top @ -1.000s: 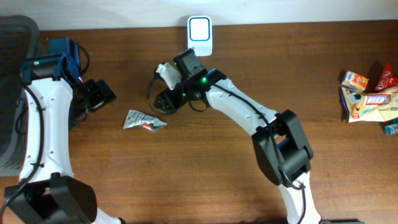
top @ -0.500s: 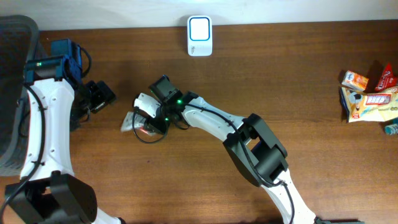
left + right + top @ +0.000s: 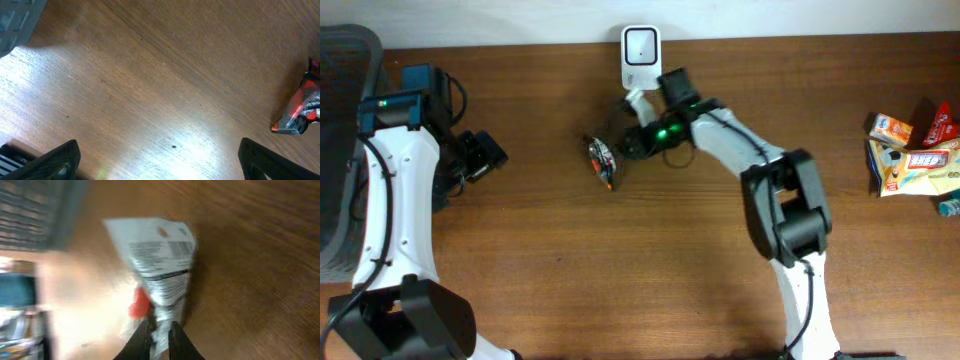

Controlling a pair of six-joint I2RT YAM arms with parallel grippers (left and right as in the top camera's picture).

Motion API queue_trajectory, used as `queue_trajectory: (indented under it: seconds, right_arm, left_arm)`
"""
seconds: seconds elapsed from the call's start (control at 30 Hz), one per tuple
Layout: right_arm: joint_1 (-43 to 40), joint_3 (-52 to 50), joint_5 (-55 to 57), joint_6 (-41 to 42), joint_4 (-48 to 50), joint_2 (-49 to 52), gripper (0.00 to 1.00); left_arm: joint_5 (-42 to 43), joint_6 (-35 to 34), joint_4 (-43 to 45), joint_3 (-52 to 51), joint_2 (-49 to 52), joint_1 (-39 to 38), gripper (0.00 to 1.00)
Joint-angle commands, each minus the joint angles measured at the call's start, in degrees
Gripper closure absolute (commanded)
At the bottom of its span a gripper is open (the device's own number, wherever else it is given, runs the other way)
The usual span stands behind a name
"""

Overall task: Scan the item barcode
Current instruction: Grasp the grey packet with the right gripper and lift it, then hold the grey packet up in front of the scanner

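A small silver and red packet [image 3: 603, 160], the item, hangs from my right gripper [image 3: 619, 151], which is shut on its lower end, just below and left of the white scanner [image 3: 641, 57] at the table's back edge. The right wrist view shows the packet [image 3: 160, 265] pinched between my fingertips [image 3: 160, 336], with its printed barcode [image 3: 180, 247] facing the camera. My left gripper [image 3: 480, 155] stands open and empty over bare wood at the far left. From the left wrist camera its gripper [image 3: 160, 165] is spread wide, and the packet [image 3: 299, 107] shows at the right edge.
Several snack packets [image 3: 912, 158] lie in a heap at the table's right edge. A dark mesh basket [image 3: 338, 150] stands off the left side. Cables [image 3: 452, 100] trail by the left arm.
My right gripper reached down-left to the packet lying flat on the table, shut on it, and carried it up and right toward the scanner. The left arm stayed put.
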Motion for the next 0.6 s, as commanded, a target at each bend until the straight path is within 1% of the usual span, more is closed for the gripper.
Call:
queue_trajectory:
  seconds: [0.0,0.07,0.1,0.13,0.17,0.2,0.23,0.3,0.33,0.37,0.4,0.47,0.57]
  right_arm:
    - [-4.5,-0.4,-26.9,-0.3,-0.4,-0.2,0.87]
    - [-5.5,-0.5,-25.9,-0.5,-1.2,-0.2,0.89]
    - [-5.5,-0.5,-22.1,-0.5,-2.0,-0.2,0.84]
    - [-4.9,-0.5,-15.1,-0.5,-3.4,-0.2,0.83]
    - [-3.7,-0.4,-4.9,-0.4,-5.2,-0.3,0.78]
    - [-2.9,0.0,0.3,-0.3,-6.3,-0.3,0.76]
    - [-1.0,3.2,12.5,-0.3,-11.2,-0.6,0.63]
    - [1.4,8.5,24.8,-2.5,-17.1,-1.4,0.62]
    - [3.8,13.1,35.0,-2.9,-20.5,-1.6,0.57]
    - [5.2,14.6,40.1,-2.9,-21.1,-1.6,0.53]
    - [8.1,14.9,47.4,-2.9,-19.9,-1.4,0.50]
    - [10.8,14.9,48.5,-4.0,-18.9,0.3,0.50]
    - [11.7,14.8,49.0,-3.9,-17.4,2.2,0.51]
  left_arm:
    - [6.1,-0.8,1.4,-0.4,-0.6,-0.1,0.01]
    - [6.5,-0.8,1.9,-0.4,-0.6,-0.1,0.01]
    - [6.5,-0.8,1.9,-0.4,-0.6,-0.1,0.01]
    - [6.4,-0.8,1.9,-0.4,-0.6,-0.1,0.01]
    - [6.4,-0.8,2.2,-0.4,-0.6,-0.1,0.01]
    - [6.4,-0.8,2.3,-0.4,-0.6,-0.1,0.01]
    - [6.4,-0.8,2.9,-0.4,-0.5,-0.1,0.01]
    - [6.3,-0.8,3.4,-0.4,-0.2,-0.1,0.01]
    - [5.7,-0.8,3.9,-0.4,0.0,-0.1,0.01]
    - [5.4,-0.8,4.0,-0.4,0.0,-0.1,0.01]
    - [5.4,-0.8,4.0,-0.4,0.0,-0.1,0.01]
    - [5.4,-0.8,4.0,-0.4,0.0,-0.5,0.01]
    - [4.0,-0.8,4.5,-0.4,0.1,-3.1,0.01]
